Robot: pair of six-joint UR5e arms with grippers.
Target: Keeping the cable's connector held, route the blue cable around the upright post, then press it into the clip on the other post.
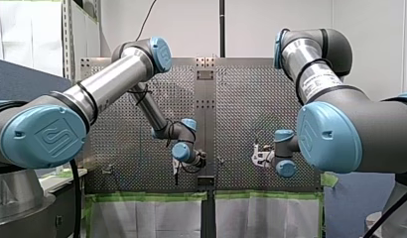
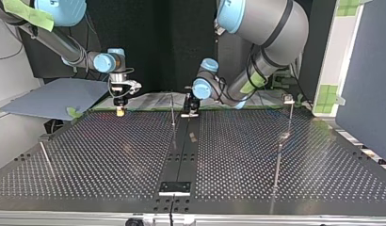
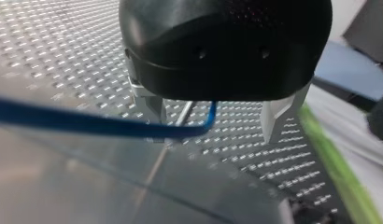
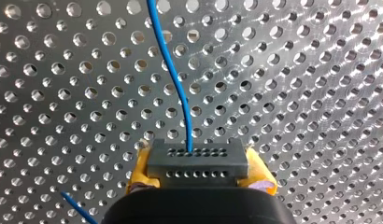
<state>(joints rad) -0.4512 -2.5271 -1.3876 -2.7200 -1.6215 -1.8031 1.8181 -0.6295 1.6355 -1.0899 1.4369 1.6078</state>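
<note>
Bright, even light falls on the worktop (image 2: 111, 155). Its metal glares and mirrors the post (image 2: 172, 110). Behind it, all is dark.

The blurred blue cable (image 3: 87, 123) is running out of view, its end hiding behind my left end effector (image 3: 213, 136).

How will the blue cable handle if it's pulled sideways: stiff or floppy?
Probably floppy: the blue cable is thin, wavers leaving the connector, and bends tightly at my left gripper. Likely light, so it should follow a pull, though it could slide across the smooth metal fingers. The connector, clamped in my right gripper's yellow pads, should anchor that end.
</note>
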